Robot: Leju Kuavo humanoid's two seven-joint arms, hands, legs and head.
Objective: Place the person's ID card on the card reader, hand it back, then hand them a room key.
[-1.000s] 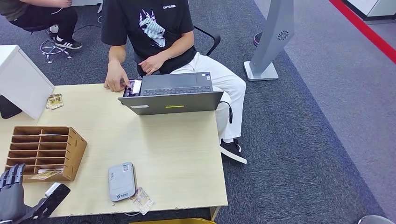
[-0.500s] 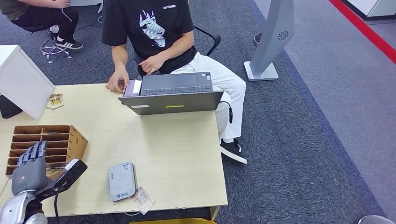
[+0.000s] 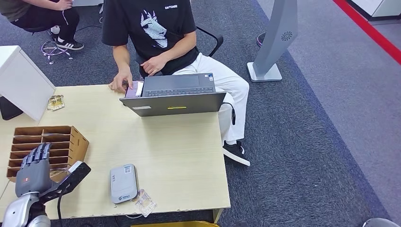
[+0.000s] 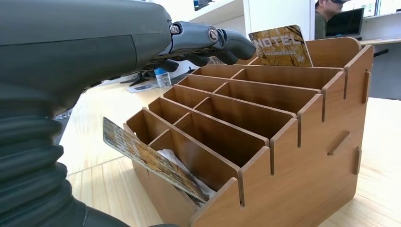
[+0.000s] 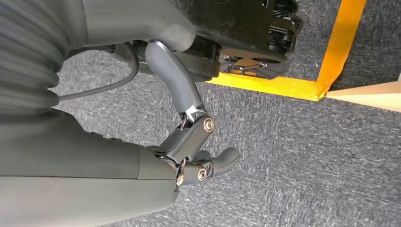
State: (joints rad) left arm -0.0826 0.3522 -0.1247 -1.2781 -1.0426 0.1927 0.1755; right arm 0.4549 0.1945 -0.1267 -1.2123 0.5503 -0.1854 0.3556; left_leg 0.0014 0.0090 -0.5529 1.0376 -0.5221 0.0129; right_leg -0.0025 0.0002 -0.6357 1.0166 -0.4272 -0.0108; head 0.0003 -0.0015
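Observation:
My left hand (image 3: pixel 35 169) hovers open at the table's front left, just in front of the wooden card rack (image 3: pixel 71 139), fingers stretched out and holding nothing. In the left wrist view the fingers (image 4: pixel 222 40) reach over the rack (image 4: pixel 302 156), close to an upright "HOTEL" key card (image 4: pixel 281 46); another key card (image 4: pixel 151 161) leans in the nearest slot. The grey card reader (image 3: pixel 123 183) lies near the front edge. Across the table a person's hand (image 3: pixel 122 81) rests on a phone with a pinkish screen (image 3: pixel 135 88) beside the laptop. My right hand (image 5: pixel 198 156) hangs over the carpet, holding nothing.
An open grey laptop (image 3: pixel 175 97) stands at the table's far edge in front of the seated person. A clear card sleeve (image 3: pixel 145 203) lies by the reader at the front edge. A white box (image 3: pixel 21 80) and a small card packet (image 3: pixel 55 102) sit at the far left.
My left hand has risen from the table's front-left corner and moved forward to the rack. The person's hand has shifted slightly on the phone beside the laptop.

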